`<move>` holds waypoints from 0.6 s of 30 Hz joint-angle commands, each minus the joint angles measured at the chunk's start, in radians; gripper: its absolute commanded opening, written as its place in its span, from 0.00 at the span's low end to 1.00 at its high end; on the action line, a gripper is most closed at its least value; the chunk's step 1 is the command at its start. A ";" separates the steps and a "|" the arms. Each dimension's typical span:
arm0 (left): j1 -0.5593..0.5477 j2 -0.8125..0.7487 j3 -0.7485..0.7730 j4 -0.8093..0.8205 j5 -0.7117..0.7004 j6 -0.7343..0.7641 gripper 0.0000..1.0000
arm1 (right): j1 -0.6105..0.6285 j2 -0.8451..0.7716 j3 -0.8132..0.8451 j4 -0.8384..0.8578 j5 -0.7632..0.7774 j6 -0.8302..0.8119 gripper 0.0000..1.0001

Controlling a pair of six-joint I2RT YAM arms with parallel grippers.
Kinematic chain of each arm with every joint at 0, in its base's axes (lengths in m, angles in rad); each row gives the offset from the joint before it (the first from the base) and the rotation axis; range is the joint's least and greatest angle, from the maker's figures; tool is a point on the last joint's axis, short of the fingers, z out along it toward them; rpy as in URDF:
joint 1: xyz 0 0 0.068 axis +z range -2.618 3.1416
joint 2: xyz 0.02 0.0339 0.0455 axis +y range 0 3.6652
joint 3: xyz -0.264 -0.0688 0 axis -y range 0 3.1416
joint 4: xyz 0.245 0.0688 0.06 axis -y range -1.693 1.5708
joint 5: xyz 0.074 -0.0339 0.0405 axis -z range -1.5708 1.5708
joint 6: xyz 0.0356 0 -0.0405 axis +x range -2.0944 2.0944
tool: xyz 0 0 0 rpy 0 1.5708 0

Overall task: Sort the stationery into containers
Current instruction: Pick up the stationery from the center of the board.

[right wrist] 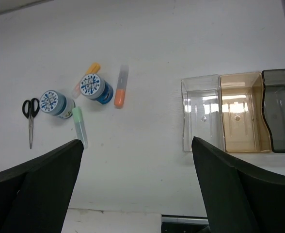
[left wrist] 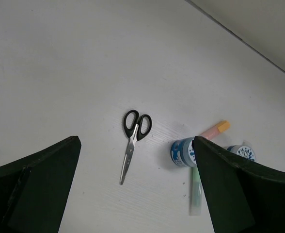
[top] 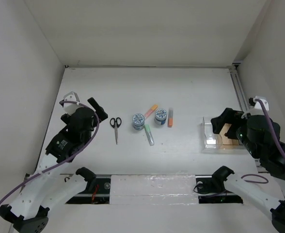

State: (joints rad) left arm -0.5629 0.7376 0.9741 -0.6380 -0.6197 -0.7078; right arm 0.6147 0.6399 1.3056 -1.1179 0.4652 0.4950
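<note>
Black-handled scissors [top: 115,127] lie left of centre. Two blue-and-white cylinders [top: 138,121] [top: 161,116] stand beside an orange marker [top: 170,117], a pale green marker [top: 149,134] and a pink-orange marker [top: 150,110]. The clear box [top: 210,135] and the light-brown box [top: 228,137] sit at the right, both empty in the right wrist view [right wrist: 200,112] [right wrist: 239,111]. My left gripper [top: 98,109] is open and empty, raised left of the scissors [left wrist: 134,138]. My right gripper [top: 221,120] is open and empty above the boxes.
A dark grey box [right wrist: 280,110] adjoins the brown box on its right. A metal rail [top: 238,92] runs along the table's right side. White walls enclose the table on the left, back and right. A taped strip [top: 152,187] lies at the near edge.
</note>
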 commanded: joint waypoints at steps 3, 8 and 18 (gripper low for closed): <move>0.003 -0.010 -0.014 0.018 -0.028 -0.010 1.00 | -0.003 0.001 -0.035 0.107 -0.020 -0.015 1.00; 0.003 0.009 -0.014 0.029 -0.008 -0.001 1.00 | -0.003 -0.011 -0.146 0.256 -0.177 -0.023 1.00; 0.015 0.019 -0.023 0.047 0.027 0.019 1.00 | 0.069 0.332 -0.341 0.690 -0.271 0.062 1.00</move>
State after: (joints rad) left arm -0.5541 0.7609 0.9695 -0.6182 -0.6056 -0.7033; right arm 0.6437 0.8528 0.9569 -0.6331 0.2050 0.5430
